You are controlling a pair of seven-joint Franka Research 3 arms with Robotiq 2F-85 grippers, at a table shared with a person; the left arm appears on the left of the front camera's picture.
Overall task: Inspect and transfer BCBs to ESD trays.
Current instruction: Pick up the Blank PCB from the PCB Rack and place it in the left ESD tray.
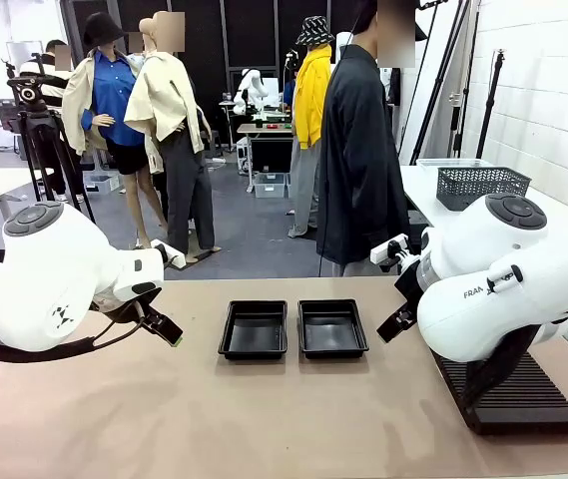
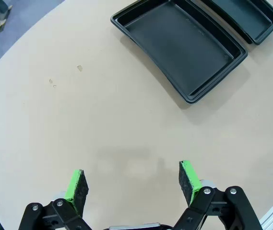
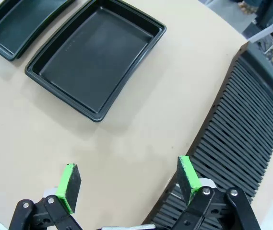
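Two empty black ESD trays stand side by side at the table's middle, the left tray (image 1: pixel 254 330) and the right tray (image 1: pixel 331 327). No BCBs are in view. My left gripper (image 1: pixel 164 329) hangs open over bare tabletop left of the trays. In the left wrist view the gripper (image 2: pixel 134 175) holds nothing, and the nearer tray (image 2: pixel 184 45) and the other tray (image 2: pixel 246 14) lie ahead of it. My right gripper (image 1: pixel 398 321) is open just right of the trays. In the right wrist view it (image 3: pixel 129 175) is empty, with one tray (image 3: pixel 95 52) ahead and the second (image 3: pixel 21 19) beyond.
A long black ribbed rack (image 1: pixel 513 394) (image 3: pixel 244 129) lies at the table's right side, close under the right gripper. A person in a dark coat (image 1: pixel 358 150) stands at the far edge. A dark mesh basket (image 1: pixel 481 185) sits on a white table behind.
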